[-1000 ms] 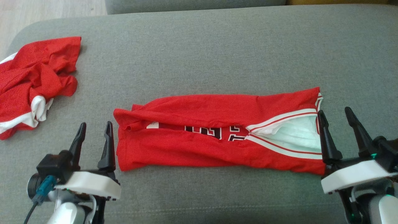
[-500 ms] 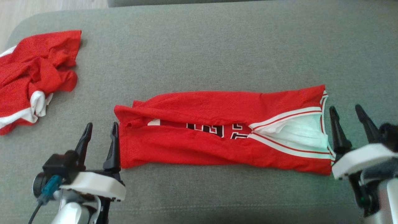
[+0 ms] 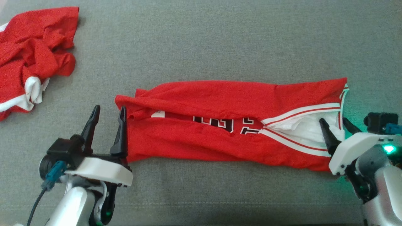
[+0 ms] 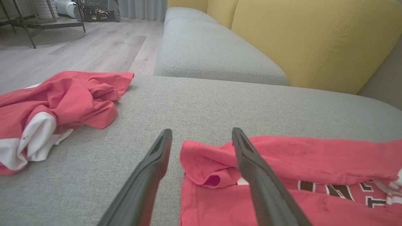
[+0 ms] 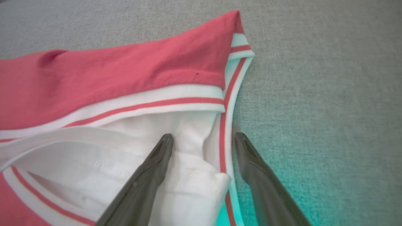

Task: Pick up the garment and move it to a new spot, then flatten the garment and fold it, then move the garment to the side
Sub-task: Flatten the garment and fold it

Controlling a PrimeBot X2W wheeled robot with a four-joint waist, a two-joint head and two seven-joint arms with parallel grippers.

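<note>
The garment is a red jersey with white and red trim and black lettering, folded into a long band across the grey sofa seat. My left gripper is open at its left end; one finger lies over the red edge, the other over bare cushion. At the right end my right gripper is open and straddles the striped trim, with one finger on the white inner fabric and the other on the cushion.
A second red and white garment lies crumpled at the far left of the seat. A yellow backrest stands behind another grey cushion. Wooden floor lies beyond the seat's left end.
The head camera has tilted down. Both grippers have come in onto the ends of the folded jersey: the left finger now overlaps the red edge, the right straddles the striped trim. Both stay open.
</note>
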